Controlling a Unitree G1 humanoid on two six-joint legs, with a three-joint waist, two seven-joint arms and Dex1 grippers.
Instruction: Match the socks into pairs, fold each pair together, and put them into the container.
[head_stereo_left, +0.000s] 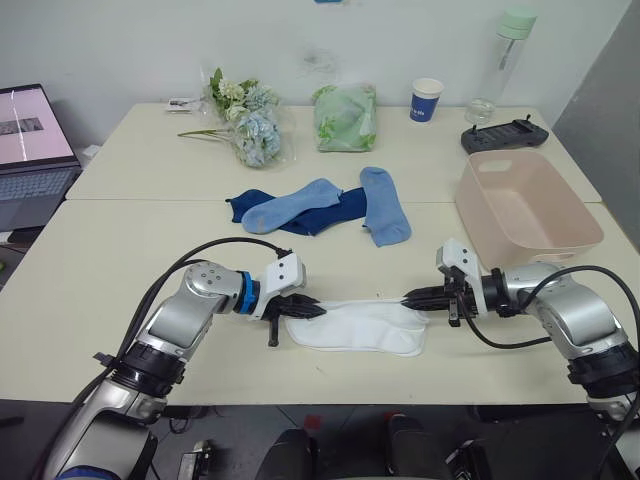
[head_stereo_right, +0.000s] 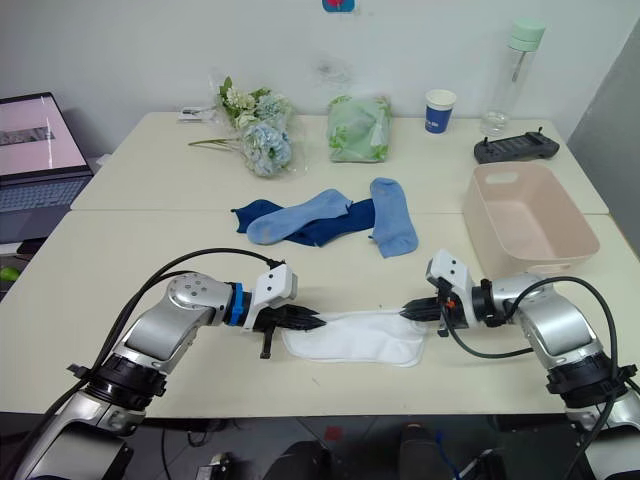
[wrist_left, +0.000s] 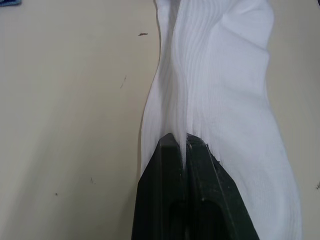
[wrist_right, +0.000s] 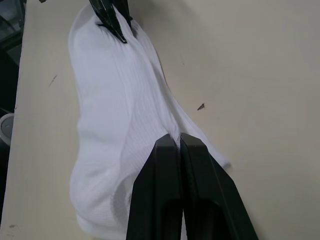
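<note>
Near the table's front edge, seen from my left eye, the soft white ankle socks (head_stereo_left: 355, 326) lie stacked flat with their long axis running along that edge, stretched between my two grippers. My left gripper (head_stereo_left: 308, 309) pinches one end, my right gripper (head_stereo_left: 416, 297) the other; both forearms lie low and point inward at each other. The fold, I judge, means carrying one end along that axis onto the other. The pale pink plastic tub (head_stereo_left: 575, 238) sits by the right edge, nearer my right arm.

From my left wrist, the fingers (wrist_left: 200, 190) are clamped tight on bunched ribbed fabric.

From my right wrist, my fingers (wrist_right: 157, 192) are closed on the socks' edge, with the left gripper biting the far end.
</note>
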